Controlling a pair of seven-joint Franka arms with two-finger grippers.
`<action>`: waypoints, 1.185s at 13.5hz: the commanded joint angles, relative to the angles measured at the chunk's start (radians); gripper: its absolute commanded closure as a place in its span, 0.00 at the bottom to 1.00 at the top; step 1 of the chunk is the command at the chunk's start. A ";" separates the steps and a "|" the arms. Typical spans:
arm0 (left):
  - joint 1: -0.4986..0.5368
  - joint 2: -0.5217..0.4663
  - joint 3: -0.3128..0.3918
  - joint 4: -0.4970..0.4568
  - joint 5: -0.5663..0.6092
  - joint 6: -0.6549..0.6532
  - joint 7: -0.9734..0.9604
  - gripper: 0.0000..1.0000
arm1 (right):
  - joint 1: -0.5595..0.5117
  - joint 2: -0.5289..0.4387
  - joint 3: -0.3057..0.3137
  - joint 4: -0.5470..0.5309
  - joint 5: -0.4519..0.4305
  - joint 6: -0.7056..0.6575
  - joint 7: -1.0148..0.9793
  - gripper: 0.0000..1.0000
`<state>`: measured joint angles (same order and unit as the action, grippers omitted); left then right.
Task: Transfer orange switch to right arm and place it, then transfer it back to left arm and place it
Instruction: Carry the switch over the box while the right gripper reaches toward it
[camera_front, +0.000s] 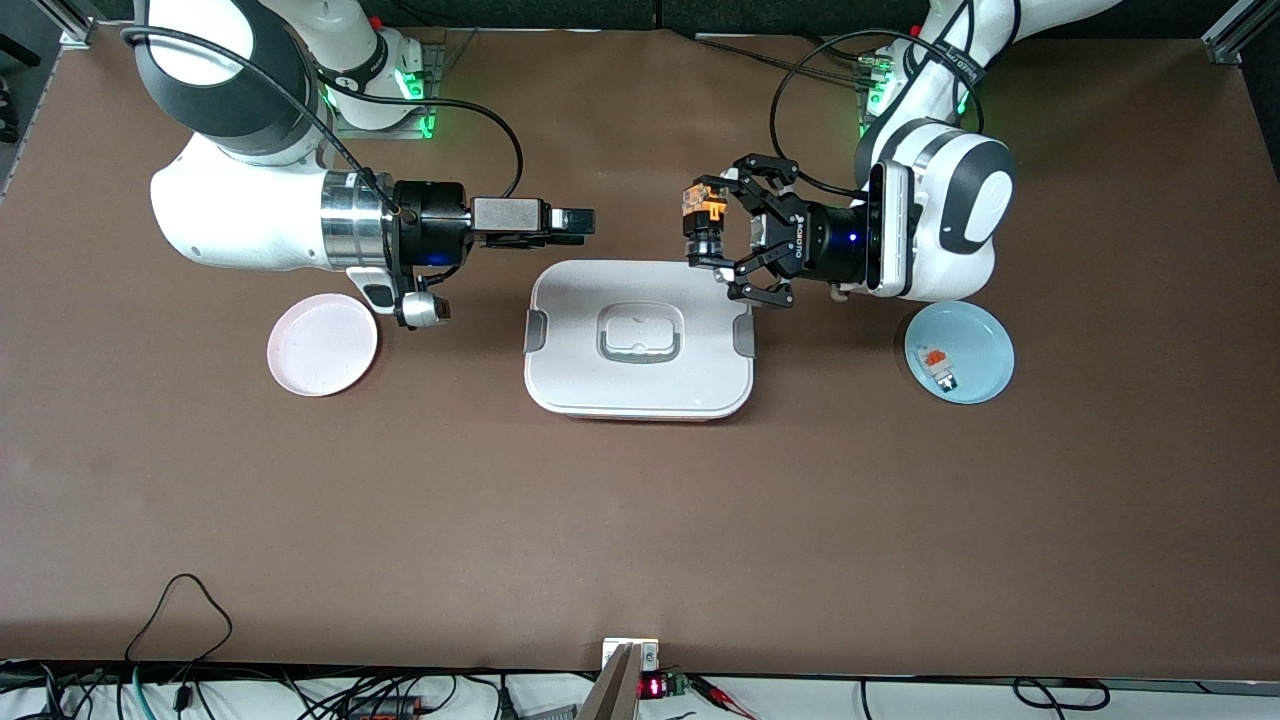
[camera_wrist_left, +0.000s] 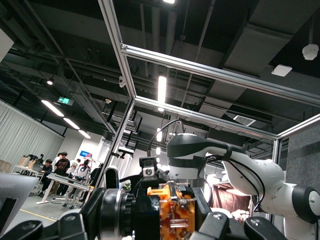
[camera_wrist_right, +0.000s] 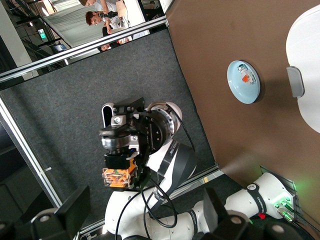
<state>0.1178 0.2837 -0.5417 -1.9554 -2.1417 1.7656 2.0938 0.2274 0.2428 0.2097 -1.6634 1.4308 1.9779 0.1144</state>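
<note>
"ROBOTIQ" is printed on the left gripper (camera_front: 712, 236), whose 2 fingers pinch the orange switch (camera_front: 702, 222) in the air over the table (camera_front: 640, 520), just above the box (camera_front: 640, 338) edge farthest from the front camera. The left gripper tilts upward, pointing toward the right gripper (camera_front: 580, 221). That gripper, level, hangs over bare table with fingers spread, well apart from the switch.

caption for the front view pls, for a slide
Left claw holds the tiny black-and-orange switch above the large white lidded box, facing the open right claw.
</note>
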 joint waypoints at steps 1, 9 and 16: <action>-0.018 0.018 -0.006 0.041 -0.032 0.089 0.009 1.00 | 0.013 -0.004 0.020 0.010 0.025 0.036 0.019 0.00; -0.073 0.017 -0.021 0.125 -0.023 0.282 -0.098 1.00 | 0.021 0.019 0.155 0.040 0.007 0.230 0.059 0.00; -0.075 0.031 -0.020 0.171 -0.015 0.290 -0.210 1.00 | 0.001 0.019 0.155 0.059 0.013 0.230 0.059 0.00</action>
<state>0.0474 0.2874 -0.5571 -1.8397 -2.1425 2.0411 1.9388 0.2377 0.2461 0.3585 -1.6407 1.4324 2.2047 0.1578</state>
